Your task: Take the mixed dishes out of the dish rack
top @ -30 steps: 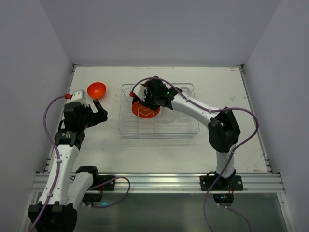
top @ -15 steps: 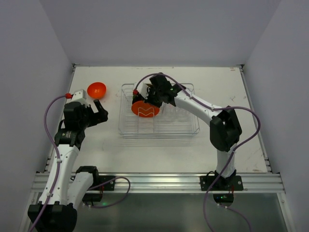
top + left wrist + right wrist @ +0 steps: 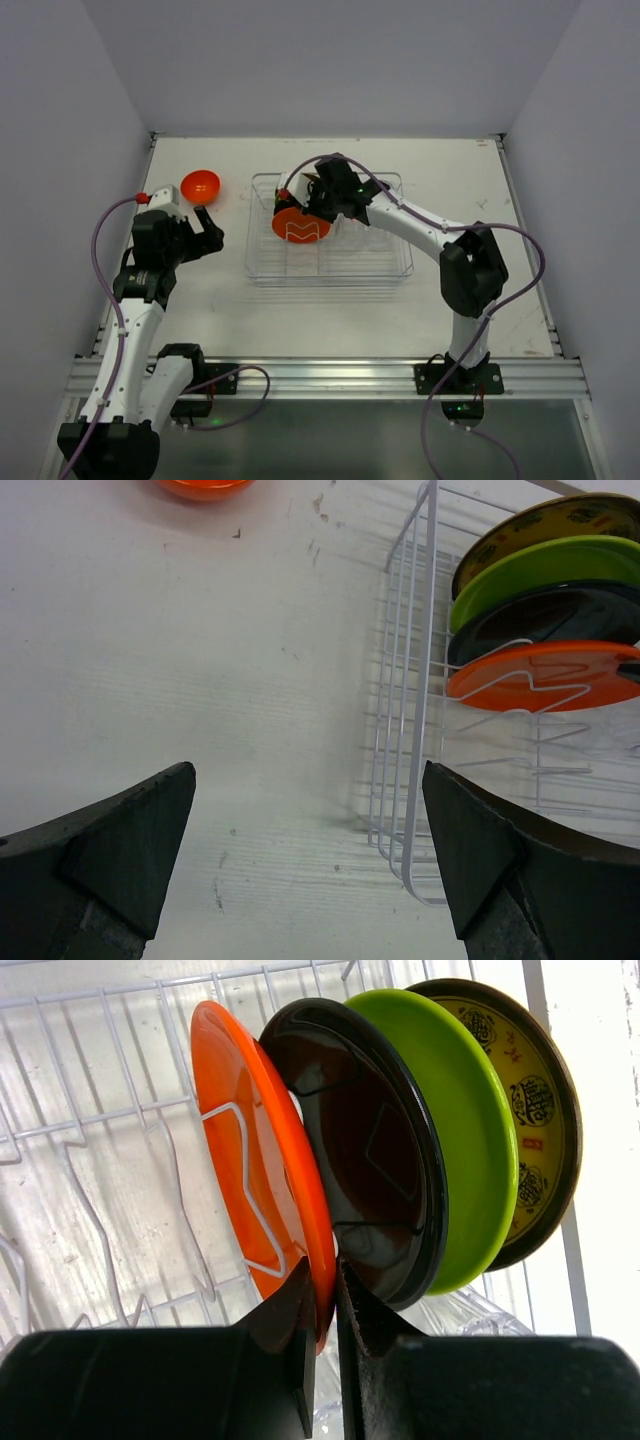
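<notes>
Mia: White tabletop [image 3: 230, 300], pale walls all round. Where are the dishes?

Ben: Four plates stand on edge in the dish rack [image 3: 375, 258], close together like books. The orange plate [image 3: 250, 1140] is at one end, then the black plate [image 3: 370, 1150], the green plate [image 3: 465, 1130] and the yellow-brown plate [image 3: 535, 1080]. The orange bowl [image 3: 200, 185] sits out on the tabletop, left of the rack.

Mia: What is the right end effector [image 3: 322, 1310] doing?

Ben: Its two fingers are pinched together on the rim of the orange plate, one on each face. One finger is squeezed into the thin gap beside the black plate.

Mia: And the left end effector [image 3: 310, 880]?

Ben: Its fingers are wide apart, with nothing in them. It hangs over bare tabletop, left of the rack and near the bowl.

Mia: What could go wrong?

Ben: The grip is only on a thin bit of rim and the plate looks shiny, so it could slip and drop. A white wire loop [image 3: 245, 1190] of the rack seems to stand against the plate's face, so a sideways pull could catch on it and drag the whole rack. The finger by the black plate could bump it and tip the others too.
</notes>
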Available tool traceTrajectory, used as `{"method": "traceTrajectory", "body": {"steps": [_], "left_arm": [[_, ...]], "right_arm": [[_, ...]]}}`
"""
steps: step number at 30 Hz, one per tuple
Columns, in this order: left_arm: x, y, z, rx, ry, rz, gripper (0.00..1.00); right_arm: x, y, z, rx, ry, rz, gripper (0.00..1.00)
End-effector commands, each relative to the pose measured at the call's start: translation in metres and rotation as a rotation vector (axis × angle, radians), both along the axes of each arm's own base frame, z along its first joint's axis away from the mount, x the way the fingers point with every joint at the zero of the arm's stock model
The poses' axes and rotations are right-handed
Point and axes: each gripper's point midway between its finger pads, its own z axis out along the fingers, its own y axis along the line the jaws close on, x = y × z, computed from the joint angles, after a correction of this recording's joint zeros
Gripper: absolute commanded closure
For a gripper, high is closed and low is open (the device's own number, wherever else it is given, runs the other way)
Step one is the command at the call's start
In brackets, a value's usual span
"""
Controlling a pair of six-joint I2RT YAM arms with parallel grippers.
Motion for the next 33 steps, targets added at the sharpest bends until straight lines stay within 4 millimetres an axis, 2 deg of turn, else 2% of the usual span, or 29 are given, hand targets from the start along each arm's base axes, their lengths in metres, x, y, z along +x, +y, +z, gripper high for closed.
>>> {"method": "traceTrajectory", "body": {"steps": [1,2,5,11,14,15,17,18,19,21,22,23,25,26,29,30,33], "left_arm": [[0.005,-0.003,0.01,0.008,-0.054,-0.029,0.0],[0.004,-0.003,0.011,0.008,-0.059,-0.029,0.0],[0.003,-0.002,0.014,0.01,-0.072,-0.026,0.0],[0.001,-0.003,0.023,0.01,-0.106,-0.029,0.0],[-0.002,-0.002,0.036,0.019,-0.148,-0.031,0.0],[-0.005,-0.002,0.05,0.02,-0.198,-0.031,0.0],[-0.008,-0.009,0.063,0.009,-0.261,-0.065,0.0],[-0.008,-0.013,0.077,0.0,-0.327,-0.09,0.0],[-0.011,-0.026,0.081,-0.034,-0.348,-0.152,0.0],[-0.01,-0.04,0.1,-0.075,-0.425,-0.225,0.0],[-0.014,-0.056,0.11,-0.121,-0.45,-0.31,0.0],[-0.011,-0.063,0.122,-0.138,-0.488,-0.355,0.0],[-0.019,-0.086,0.145,-0.191,-0.545,-0.497,0.0],[-0.023,-0.1,0.152,-0.213,-0.567,-0.573,0.0],[-0.018,-0.112,0.177,-0.228,-0.652,-0.605,0.0],[-0.009,-0.11,0.176,-0.227,-0.643,-0.573,0.0],[-0.003,-0.122,0.18,-0.255,-0.619,-0.58,0.0]], "right_arm": [[-0.01,0.011,0.057,0.126,-0.089,0.048,1.0],[-0.011,0.009,0.071,0.148,-0.111,0.036,1.0],[-0.011,0.004,0.095,0.194,-0.158,0.0,1.0],[-0.009,-0.009,0.119,0.234,-0.2,-0.085,1.0],[-0.007,-0.016,0.136,0.279,-0.2,-0.175,1.0],[-0.006,-0.021,0.145,0.298,-0.199,-0.227,1.0],[-0.006,-0.029,0.158,0.351,-0.147,-0.35,1.0],[-0.01,-0.031,0.162,0.382,-0.126,-0.376,1.0],[-0.018,-0.034,0.176,0.461,-0.086,-0.427,1.0],[-0.03,-0.036,0.182,0.53,-0.025,-0.46,1.0],[-0.039,-0.038,0.193,0.605,0.023,-0.504,1.0],[-0.044,-0.04,0.19,0.625,0.063,-0.531,1.0],[-0.058,-0.039,0.195,0.713,0.172,-0.584,1.0],[-0.063,-0.041,0.189,0.723,0.216,-0.613,1.0],[-0.084,-0.039,0.184,0.789,0.374,-0.636,1.0],[-0.088,-0.04,0.183,0.804,0.402,-0.643,1.0],[-0.103,-0.04,0.183,0.856,0.469,-0.634,1.0]]}}
